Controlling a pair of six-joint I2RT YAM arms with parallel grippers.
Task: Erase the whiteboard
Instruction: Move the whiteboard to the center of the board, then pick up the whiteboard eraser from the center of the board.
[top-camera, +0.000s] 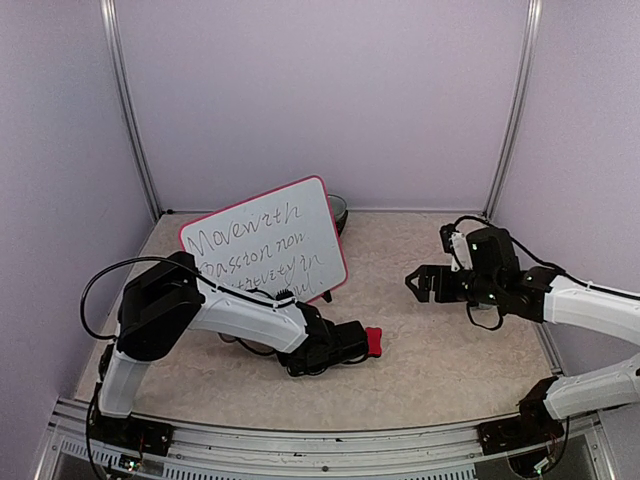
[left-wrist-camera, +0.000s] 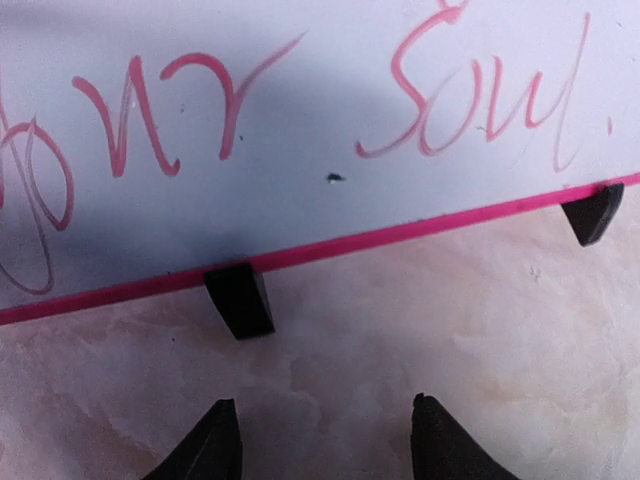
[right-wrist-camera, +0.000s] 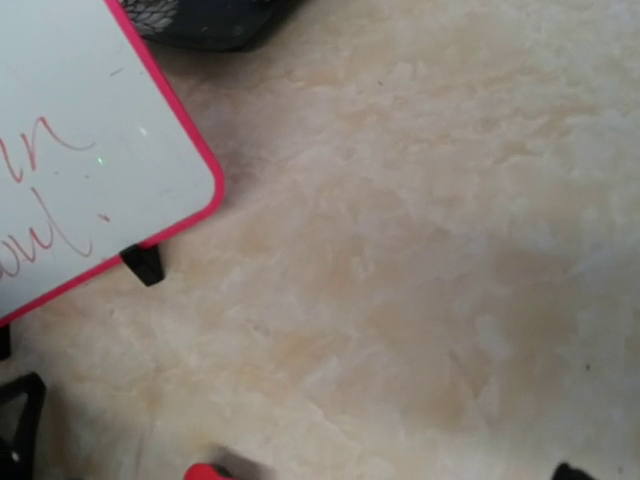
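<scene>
Two pincers in view, neither gripping anything. For the left pincer (left-wrist-camera: 325, 445), low at the bottom of its wrist view: dark fingertips (left-wrist-camera: 215, 445) parted, only bare marbled surface (left-wrist-camera: 400, 340) between. Just ahead of those tips, the bottom edge of the whiteboard (top-camera: 268, 240), pink-framed, propped on small black feet (left-wrist-camera: 240, 302) resting on the surface. In the overhead view, at left of centre: board upright, leaning back, rotated, right side farther up the frame, face covered in handwritten lines (top-camera: 255, 255), not yet wiped. Seen close in the left wrist view as pinkish-red strokes. Behind the board's upper right corner, a dark rounded object (top-camera: 340, 212), mostly hidden; cannot tell what. To the right of the left arm's (top-camera: 240, 315) end, low in the overhead frame, a small red block (top-camera: 374, 341) on the surface, just beside the arm, apart from the board. At right of centre, the right pincer (top-camera: 412, 284): wide open, empty, held above the surface, pointed toward the left of the frame, well apart from the board.
</scene>
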